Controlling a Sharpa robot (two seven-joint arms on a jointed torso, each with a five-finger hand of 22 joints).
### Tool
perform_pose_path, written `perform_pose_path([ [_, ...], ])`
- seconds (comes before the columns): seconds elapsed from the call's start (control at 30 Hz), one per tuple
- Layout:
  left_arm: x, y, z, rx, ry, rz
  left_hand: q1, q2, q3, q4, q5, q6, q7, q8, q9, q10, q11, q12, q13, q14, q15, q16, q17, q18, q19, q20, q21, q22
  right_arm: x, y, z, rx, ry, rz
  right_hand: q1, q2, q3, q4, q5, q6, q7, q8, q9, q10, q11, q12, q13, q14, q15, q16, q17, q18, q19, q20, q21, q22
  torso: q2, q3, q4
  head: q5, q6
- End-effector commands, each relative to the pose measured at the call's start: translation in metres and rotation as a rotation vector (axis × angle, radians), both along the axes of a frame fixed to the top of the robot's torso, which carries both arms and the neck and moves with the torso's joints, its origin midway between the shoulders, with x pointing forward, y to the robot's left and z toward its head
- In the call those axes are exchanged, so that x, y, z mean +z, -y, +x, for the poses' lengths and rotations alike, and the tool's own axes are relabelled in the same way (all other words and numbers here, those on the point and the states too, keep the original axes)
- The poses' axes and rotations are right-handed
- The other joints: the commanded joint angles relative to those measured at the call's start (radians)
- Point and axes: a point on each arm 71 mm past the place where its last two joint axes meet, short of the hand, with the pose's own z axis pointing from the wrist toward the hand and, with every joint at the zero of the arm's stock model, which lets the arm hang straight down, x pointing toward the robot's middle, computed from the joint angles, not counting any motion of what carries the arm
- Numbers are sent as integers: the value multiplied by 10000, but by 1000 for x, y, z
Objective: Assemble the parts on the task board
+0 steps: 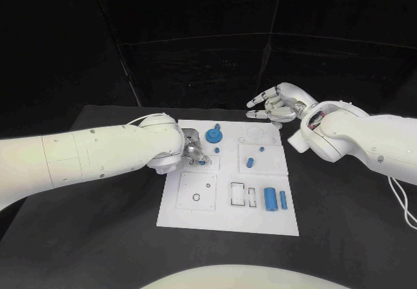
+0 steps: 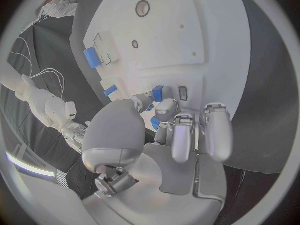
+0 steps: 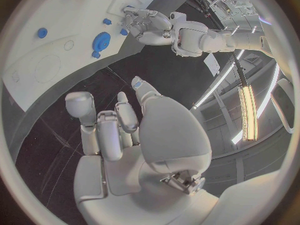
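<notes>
Insertion step: left hand (image 1: 193, 151), at ten o'clock on the task board (image 1: 228, 217), pinches a small blue part (image 2: 157, 93); keep it upright, press gently. Right hand (image 1: 276, 102) hovers spread, holding nothing.

Left hand crowding the board's left edge; right hand hanging clear beyond the far right corner.

The white rectangular task board (image 1: 228, 218) is lying on the black table (image 1: 104, 241), whose near and side margins are lying bare around it. The silver left hand (image 1: 193, 150) is sitting over the board's far left part, its fingers closing around a small blue part (image 2: 157, 93) and blocking access there, with a blue round part (image 1: 214, 135) just beside it. The silver right hand (image 1: 276, 101), fingers spread, is hovering off the board. Two blue cylinders (image 1: 275, 198) are lying flat in the near right area.
</notes>
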Motion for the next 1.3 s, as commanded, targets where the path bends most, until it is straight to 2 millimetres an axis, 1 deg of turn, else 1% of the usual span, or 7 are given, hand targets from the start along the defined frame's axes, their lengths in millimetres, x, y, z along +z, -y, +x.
perform_pose_path([
  [0.03, -4, 0, -2, -29, -233, 129, -216, -27, 567, -640, 32, 86, -8, 67, 20, 87, -11, 39, 16, 1055, -54, 31, 2634, -177, 254, -67, 67, 9, 1, -1, 0, 103, 36, -1, 54, 36, -71, -11, 44, 51, -20, 55, 9, 6, -45, 4, -1, 609, -46, -45, 808, 109, -38, -11, -46, -23, -1, 0, 5, -3, 3],
  [0.2, -4, -1, 0, 64, -189, 130, -779, -146, 28, -302, 25, 183, -6, 100, 41, 101, -4, 75, 30, 1055, -49, 31, 2634, -191, 271, -70, 107, 80, 1, -1, 0, 93, 38, -3, 48, 35, -79, -6, 42, 49, -22, 59, 8, -3, -46, -9, -15, 607, -47, -52, 795, 111, -41, -13, -55, -36, -4, -2, 6, -11, 7],
  [0.43, -4, -4, 1, 221, -84, 86, -1626, -380, -1322, 348, 31, 278, 1, 123, 67, 113, 3, 153, 73, 1055, -44, 31, 2634, -208, 298, -68, 169, 192, 1, 0, 0, 75, 43, -6, 41, 32, -85, -1, 39, 45, -21, 60, 6, -11, -46, -18, -25, 604, -47, -61, 779, 112, -46, -14, -63, -48, -1, -6, 12, -24, 20],
  [0.57, -3, -5, 1, 277, -32, 49, -1739, -377, -2082, 626, 31, 277, -39, 122, 81, 116, -34, 205, 107, 1055, -66, 31, 2634, -214, 310, -90, 197, 245, 1, 0, 0, 71, 44, -7, 32, 28, -93, 5, 36, 42, -21, 61, 5, -19, -45, -28, -35, 602, -48, -65, 773, 114, -50, -14, -70, -60, -1, -11, 13, -35, 21],
  [0.7, -3, -7, 1, 333, 35, -15, -1763, -429, -2579, 799, 30, 269, -48, 123, 91, 119, -40, 236, 127, 1055, -82, 31, 2634, -217, 314, -101, 205, 266, 1, 0, 1, 65, 45, -9, 29, 27, -96, 7, 35, 41, -21, 62, 5, -19, -45, -28, -35, 603, -48, -65, 774, 114, -50, -15, -71, -60, 2, -14, 8, -44, 31],
  [1.1, 3, -12, -4, 273, 218, -315, -1456, -265, -3851, 1231, 32, 213, -59, 176, 150, 74, -49, 270, 119, 1055, -95, 31, 2634, -207, 293, -116, 164, 232, 1, 1, 1, 71, 55, -18, 5, 19, -115, 23, 27, 33, -22, 65, 2, -20, -45, -31, -38, 603, -48, -68, 773, 113, -48, -16, -77, -64, 0, -10, 17, -42, 27],
  [1.3, 14, -13, -4, 73, 262, -478, -1344, -103, -4186, 1263, 33, 123, -37, 150, 146, -24, -33, 172, -25, 1055, -86, 31, 2634, -181, 250, -112, 76, 106, 0, 2, 2, 56, 48, -27, -2, 17, -121, 28, 24, 29, -22, 65, 1, -13, -45, -24, -30, 604, -48, -67, 777, 114, -48, -17, -80, -67, 0, -14, 22, -26, 47],
])
